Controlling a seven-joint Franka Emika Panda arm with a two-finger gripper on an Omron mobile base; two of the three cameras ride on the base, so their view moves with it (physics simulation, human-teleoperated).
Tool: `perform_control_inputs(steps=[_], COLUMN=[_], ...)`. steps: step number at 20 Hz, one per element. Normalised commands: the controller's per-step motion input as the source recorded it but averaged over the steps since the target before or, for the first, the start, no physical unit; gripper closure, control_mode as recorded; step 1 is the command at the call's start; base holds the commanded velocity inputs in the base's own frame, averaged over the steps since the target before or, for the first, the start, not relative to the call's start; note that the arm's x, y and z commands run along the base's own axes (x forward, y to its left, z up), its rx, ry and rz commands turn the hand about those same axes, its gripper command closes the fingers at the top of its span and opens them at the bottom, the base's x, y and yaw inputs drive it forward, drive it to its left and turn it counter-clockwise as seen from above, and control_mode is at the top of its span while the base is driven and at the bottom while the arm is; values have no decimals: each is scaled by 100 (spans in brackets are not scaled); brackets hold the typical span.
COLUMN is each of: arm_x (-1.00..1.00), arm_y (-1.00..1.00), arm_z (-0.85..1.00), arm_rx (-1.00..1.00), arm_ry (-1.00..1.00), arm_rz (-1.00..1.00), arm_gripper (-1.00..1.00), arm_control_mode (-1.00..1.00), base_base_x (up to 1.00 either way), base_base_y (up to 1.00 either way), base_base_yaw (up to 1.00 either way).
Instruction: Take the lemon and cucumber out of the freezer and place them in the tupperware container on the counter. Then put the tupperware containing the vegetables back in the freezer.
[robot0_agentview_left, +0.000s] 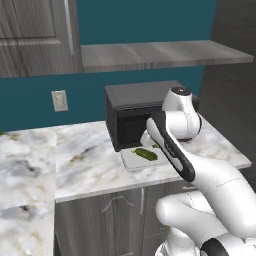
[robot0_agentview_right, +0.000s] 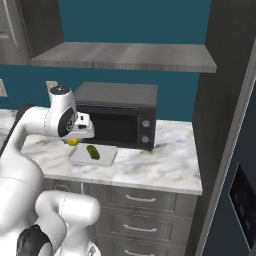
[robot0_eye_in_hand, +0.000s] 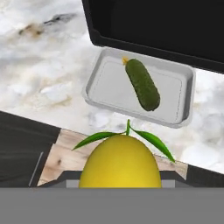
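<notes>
Left base view: the marbled table (robot0_agentview_left: 85, 160) has wide bare stone to the left of the container (robot0_agentview_left: 142, 159), which sits just in front of the black microwave (robot0_agentview_left: 135, 112), near the table's front edge. The cucumber (robot0_agentview_left: 145, 153) lies in the container; the white arm crosses in front and hides the container's right part and the fingers. Right base view: the container (robot0_agentview_right: 92, 156) lies close to the front edge, with open stone to its right up to the table's end beside the dark freezer (robot0_agentview_right: 227, 150). The cucumber (robot0_agentview_right: 93, 152) lies aslant inside it. The lemon (robot0_agentview_right: 73, 141) shows as a small yellow spot under the hand, above the container's left rim; the fingers (robot0_agentview_right: 74, 140) are hard to make out here. Hand view: the lemon (robot0_eye_in_hand: 120, 162) sits large at the bottom, pinched between the half-spread fingers, green leaves on top, its lower part cut off. Beyond it the container (robot0_eye_in_hand: 103, 83) holds the cucumber (robot0_eye_in_hand: 142, 84), its far rim touching the microwave's front (robot0_eye_in_hand: 153, 22).
</notes>
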Motion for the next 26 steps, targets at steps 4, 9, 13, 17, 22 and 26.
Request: perform_control_inputs(steps=[4, 9, 13, 17, 22, 26], arm_x=[82, 83, 61, 41, 36, 15], arm_y=[33, 18, 23, 10, 2, 0], arm_z=[-63, -55, -59, -49, -32, -27], arm_rx=[0, 0, 0, 0, 0, 0], arm_ry=[4, 10, 14, 6, 0, 0], arm_rz=[0, 0, 0, 0, 0, -1], arm_gripper=[100, 100, 100, 100, 100, 100], arm_control_mode=[-100, -100, -100, -100, -100, -100], base_base_x=[0, 0, 0, 0, 0, 0], base_base_y=[0, 0, 0, 0, 0, 0], base_base_yaw=[0, 0, 0, 0, 0, 0])
